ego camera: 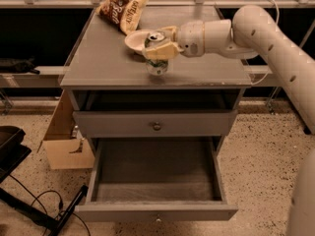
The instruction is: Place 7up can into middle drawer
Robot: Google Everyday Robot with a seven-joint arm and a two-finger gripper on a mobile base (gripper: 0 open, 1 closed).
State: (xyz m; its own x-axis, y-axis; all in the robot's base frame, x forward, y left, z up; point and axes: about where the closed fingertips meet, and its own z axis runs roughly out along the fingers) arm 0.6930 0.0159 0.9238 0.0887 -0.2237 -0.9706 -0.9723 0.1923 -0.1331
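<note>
Cream-coloured and clamped from either side around the upper half of the 7up can [157, 66], the gripper [159, 47] sits over the worktop [106, 58] near the middle of its front edge. The can stands upright there, its base at or just above the surface; which of the two cannot be told. Just behind it, toward the back edge, is a white bowl [133, 39], and one crisp bag lies at the back-left corner. The arm [266, 31] comes in from the right edge, its forearm nearly level over the worktop and its wrist turned so the grasp is sideways. The step in hand looks like the pick-up. Next, the can must be carried clear past the front edge, then lowered past the closed drawer front [156, 126] into the middle drawer [147, 212], which stands pulled out below with its dark tray exposed.
</note>
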